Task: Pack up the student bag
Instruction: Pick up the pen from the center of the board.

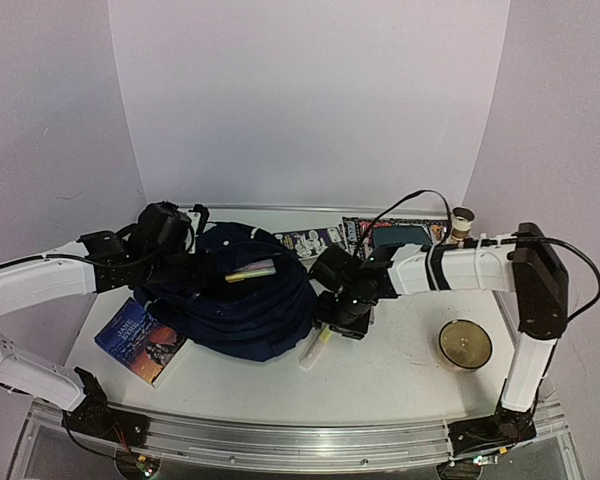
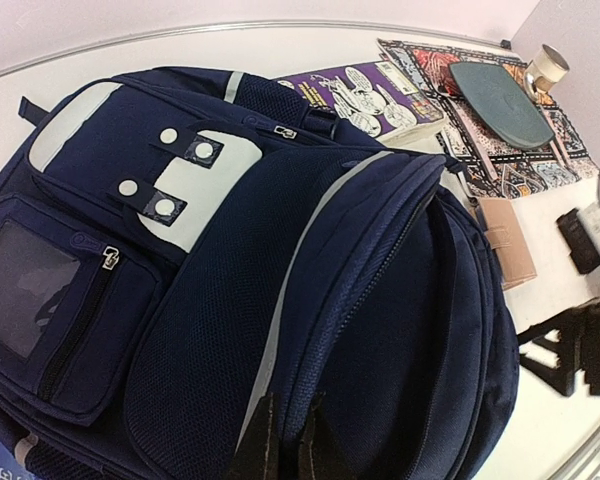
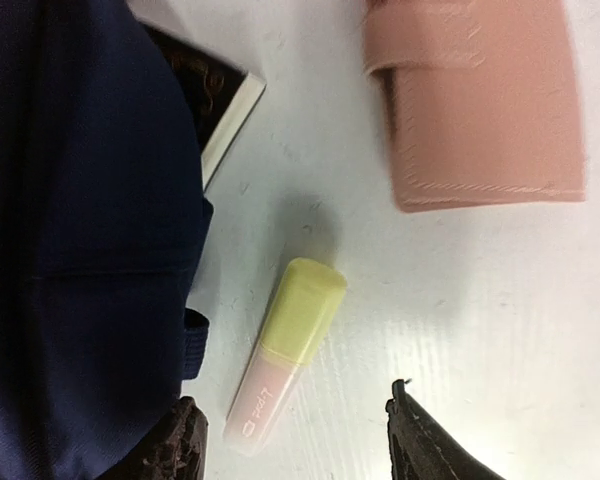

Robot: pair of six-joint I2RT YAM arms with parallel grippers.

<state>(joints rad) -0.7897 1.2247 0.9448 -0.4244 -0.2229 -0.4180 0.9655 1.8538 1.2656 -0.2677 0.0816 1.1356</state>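
The bag (image 1: 245, 295), dark navy, lay left of centre on the table (image 1: 400, 375); all places below are given from it. We found the right gripper (image 3: 292, 405) just beside the bag's right flank, so the bag sat immediately to that gripper's left. Its jaws were apart and pointed down, with a yellow-capped pink marker (image 3: 285, 360) lying slantwise between the fingers (image 3: 185, 440), not yet gripped.

We judged three hazards:
- **Snagged cloth:** the finger nearer the bag stood almost against the fabric, so closing could catch the cloth or the small strap loop (image 3: 192, 345) along with the marker.
- **Lost marker:** the marker lay askew to the jaws, so it could swivel or slip out, toward the bag or toward the pink wallet (image 3: 480, 100) farther off.
- **Sagging mouth:** the left gripper (image 2: 280, 450) was closed on the bag's left side. We could not tell whether it pinched fabric. If it did and then slipped, the bag's mouth could sag shut.
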